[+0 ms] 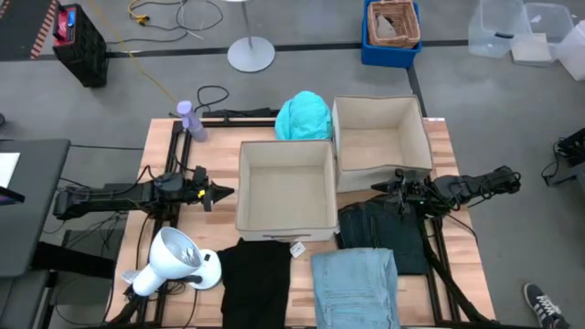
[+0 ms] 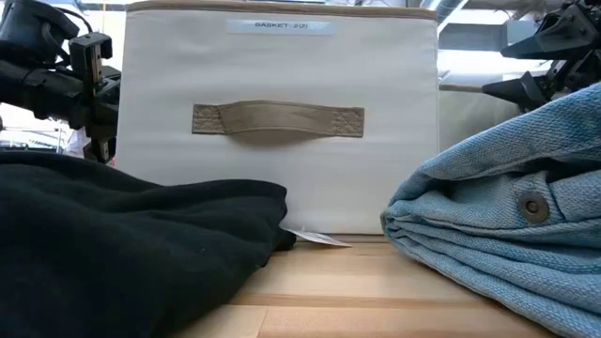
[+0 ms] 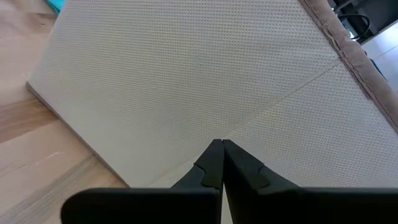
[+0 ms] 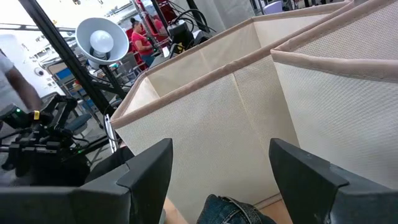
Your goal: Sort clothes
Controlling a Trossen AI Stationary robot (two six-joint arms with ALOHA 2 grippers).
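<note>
Nearest the low camera: black garment (image 2: pixel 122 239) and light blue jeans (image 2: pixel 507 230), both lying on the table's front edge, neither in a box.

Progress, as I read it: nothing sorted yet. Both beige boxes look empty from above.

- black garment (image 1: pixel 256 279): front, just in front of the near box
- light blue jeans (image 1: pixel 355 285): front, right of the black garment
- dark charcoal jeans (image 1: pixel 384 233): right of the near box, behind the light blue jeans
- teal top (image 1: pixel 303 116): back edge of the table, bunched, behind the near box and just left of the far box

Count: 4 garments, 2 boxes: near box (image 1: pixel 285 187), far box (image 1: pixel 379 142), touching at a corner. All 4 left to place.

Grippers:
- right gripper (image 1: pixel 395 189): fingers spread, empty, over the back edge of the dark charcoal jeans (image 4: pixel 233 210), just beside the far box wall. Likely first pick.
- left gripper (image 1: pixel 222 192): fingers pressed together, holding nothing, tip close to the near box's left wall (image 3: pixel 205 74).

Also on the table: white lamp (image 1: pixel 169 260) front left, lilac bottle (image 1: pixel 190 120) back left.
</note>
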